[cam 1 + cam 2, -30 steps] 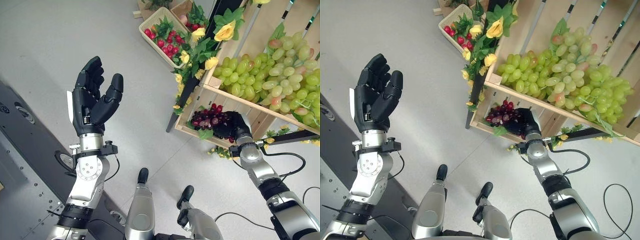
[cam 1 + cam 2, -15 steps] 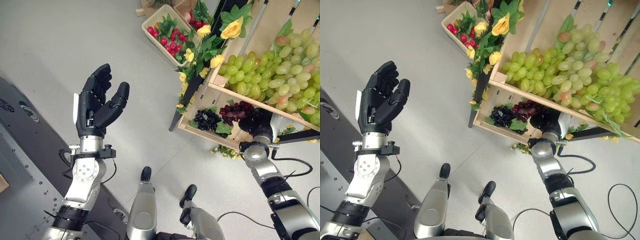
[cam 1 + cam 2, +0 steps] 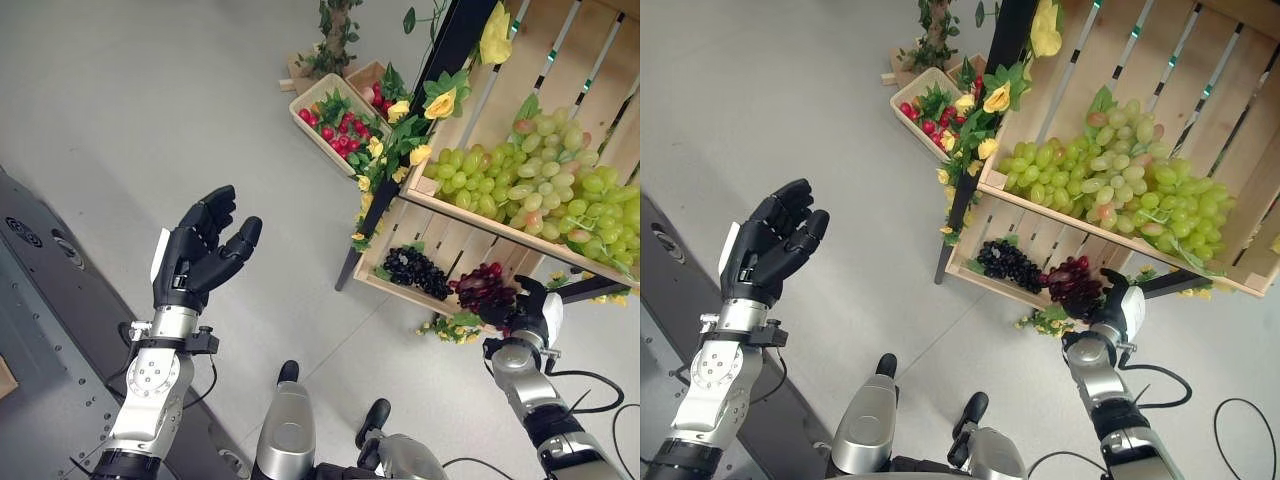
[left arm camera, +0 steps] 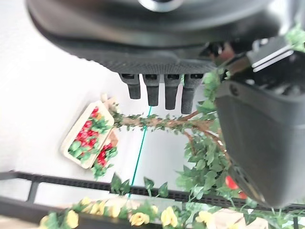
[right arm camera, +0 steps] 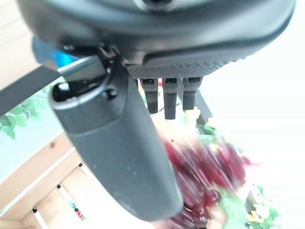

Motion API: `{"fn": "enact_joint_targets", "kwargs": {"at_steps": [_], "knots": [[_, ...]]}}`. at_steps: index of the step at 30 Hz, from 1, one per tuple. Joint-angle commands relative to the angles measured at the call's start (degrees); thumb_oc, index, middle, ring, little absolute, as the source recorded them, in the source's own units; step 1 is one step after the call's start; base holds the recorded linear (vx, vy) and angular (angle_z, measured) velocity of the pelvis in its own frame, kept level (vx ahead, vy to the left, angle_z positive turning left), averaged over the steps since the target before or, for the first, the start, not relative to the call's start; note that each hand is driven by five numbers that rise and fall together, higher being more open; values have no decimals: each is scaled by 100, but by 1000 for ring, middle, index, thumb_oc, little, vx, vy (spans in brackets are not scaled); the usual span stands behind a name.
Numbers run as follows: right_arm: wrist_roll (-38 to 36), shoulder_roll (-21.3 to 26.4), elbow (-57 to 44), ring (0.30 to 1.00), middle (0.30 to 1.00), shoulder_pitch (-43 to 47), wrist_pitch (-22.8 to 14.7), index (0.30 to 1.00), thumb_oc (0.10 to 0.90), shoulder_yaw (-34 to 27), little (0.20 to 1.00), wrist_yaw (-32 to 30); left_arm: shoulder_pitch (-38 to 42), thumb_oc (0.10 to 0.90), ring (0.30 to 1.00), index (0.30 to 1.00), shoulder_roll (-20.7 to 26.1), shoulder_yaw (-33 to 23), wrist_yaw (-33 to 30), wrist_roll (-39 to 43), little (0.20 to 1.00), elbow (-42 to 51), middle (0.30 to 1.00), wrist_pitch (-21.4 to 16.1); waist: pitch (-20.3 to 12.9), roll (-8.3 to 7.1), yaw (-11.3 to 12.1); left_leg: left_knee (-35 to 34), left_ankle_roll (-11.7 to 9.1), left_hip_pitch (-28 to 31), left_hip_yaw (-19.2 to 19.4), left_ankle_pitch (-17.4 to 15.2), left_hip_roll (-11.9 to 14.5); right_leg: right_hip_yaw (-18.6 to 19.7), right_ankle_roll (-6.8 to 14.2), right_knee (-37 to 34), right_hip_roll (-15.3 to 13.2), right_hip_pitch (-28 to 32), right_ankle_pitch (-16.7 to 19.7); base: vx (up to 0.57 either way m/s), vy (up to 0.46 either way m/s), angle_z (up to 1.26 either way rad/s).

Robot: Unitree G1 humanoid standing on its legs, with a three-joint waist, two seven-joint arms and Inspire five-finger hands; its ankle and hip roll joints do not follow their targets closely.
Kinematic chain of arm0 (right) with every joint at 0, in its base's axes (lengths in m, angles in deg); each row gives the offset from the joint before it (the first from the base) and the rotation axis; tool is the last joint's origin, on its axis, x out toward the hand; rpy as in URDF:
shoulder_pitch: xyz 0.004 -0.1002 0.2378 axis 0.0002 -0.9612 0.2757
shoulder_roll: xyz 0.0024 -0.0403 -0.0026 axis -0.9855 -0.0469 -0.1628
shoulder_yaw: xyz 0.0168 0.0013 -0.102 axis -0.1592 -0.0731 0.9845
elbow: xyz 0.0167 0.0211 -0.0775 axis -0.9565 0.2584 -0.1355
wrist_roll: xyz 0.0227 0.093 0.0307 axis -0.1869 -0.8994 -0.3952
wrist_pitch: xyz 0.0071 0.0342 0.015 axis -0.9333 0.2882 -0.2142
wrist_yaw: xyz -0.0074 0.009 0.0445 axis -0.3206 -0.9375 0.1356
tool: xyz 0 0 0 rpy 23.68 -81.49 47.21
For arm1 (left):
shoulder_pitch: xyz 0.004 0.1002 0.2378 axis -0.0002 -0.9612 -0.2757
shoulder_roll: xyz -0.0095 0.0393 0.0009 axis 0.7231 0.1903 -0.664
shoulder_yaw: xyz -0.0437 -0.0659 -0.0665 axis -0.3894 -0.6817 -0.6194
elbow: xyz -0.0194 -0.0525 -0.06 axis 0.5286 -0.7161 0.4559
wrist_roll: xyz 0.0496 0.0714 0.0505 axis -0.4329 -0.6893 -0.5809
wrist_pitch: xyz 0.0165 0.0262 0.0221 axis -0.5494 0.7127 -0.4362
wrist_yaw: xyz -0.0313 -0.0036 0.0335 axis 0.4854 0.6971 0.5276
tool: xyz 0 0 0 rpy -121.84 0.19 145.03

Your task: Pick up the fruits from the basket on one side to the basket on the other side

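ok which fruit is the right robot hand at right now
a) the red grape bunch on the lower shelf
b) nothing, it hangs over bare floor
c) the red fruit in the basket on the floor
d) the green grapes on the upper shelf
a: the right robot hand sits against the red grape bunch at the lower shelf, well below the green grapes.

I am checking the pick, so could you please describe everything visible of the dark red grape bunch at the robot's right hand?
The dark red grape bunch is a compact cluster of glossy maroon berries. It sits at the front edge of the wooden crate's lower shelf, beside a black grape bunch. The right hand is against it from below; its wrist view shows the thumb alongside the berries, and the hand is opening.
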Motion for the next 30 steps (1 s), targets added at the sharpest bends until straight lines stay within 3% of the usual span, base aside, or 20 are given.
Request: {"fn": "enact_joint_targets", "kwargs": {"at_steps": [1,7,13,19,24,25,27,30], "knots": [[433,404,-361,900,900,-149,-582,900,800,-259,900,-62,-325,800,900,900,-94,-45,134,19,900,580,900,-482,-1127,164,72,-431,-151,339,389,208,-288,-190,195,1206,165,-339,-451,78,31,-1],[507,367,-588,900,900,-276,-801,900,800,-312,900,125,-424,800,900,900,-115,-13,128,16,900,538,900,-514,-1087,184,24,-521,-99,524,402,276,-348,-190,205,1331,152,-346,-392,44,25,1],[-41,209,-813,900,900,-354,-1263,900,800,-468,900,41,-474,800,900,900,-147,46,30,-54,900,549,900,-467,-1006,197,-27,-555,-45,665,398,309,-393,-191,203,1443,130,-342,-354,44,17,2],[-204,124,-946,900,900,-395,-1302,900,800,-574,900,371,-503,800,900,900,-203,65,30,-25,900,540,900,-418,-999,246,-77,-534,-11,741,393,313,-421,-176,191,1543,83,-349,-355,40,36,0],[-867,-22,-1138,900,900,-583,-1528,900,800,-492,900,1653,-599,800,900,900,-342,38,176,-17,900,551,900,-423,-1068,240,-144,-623,32,899,402,324,-468,-153,170,1510,67,-265,-358,33,46,0],[-867,-22,-1138,900,900,-583,-1528,900,800,-492,900,1653,-599,800,900,900,-342,38,176,-17,900,551,900,-423,-1068,240,-144,-623,32,899,402,324,-468,-153,170,1510,67,-265,-358,-4,71,-1],[-1746,-192,-1517,900,900,-836,-1627,900,800,-342,900,3084,-677,800,900,900,-441,-46,466,65,900,619,900,-357,-1156,184,-207,-725,67,986,399,317,-498,-127,202,1443,31,-224,-349,-28,104,-2],[-2185,-300,-1738,900,900,-989,-1635,900,800,-272,900,3912,-712,800,900,900,-488,-84,641,116,900,662,900,-337,-1223,140,-252,-833,119,1037,385,305,-524,-103,242,1375,1,-214,-339,-50,86,-6]]}}
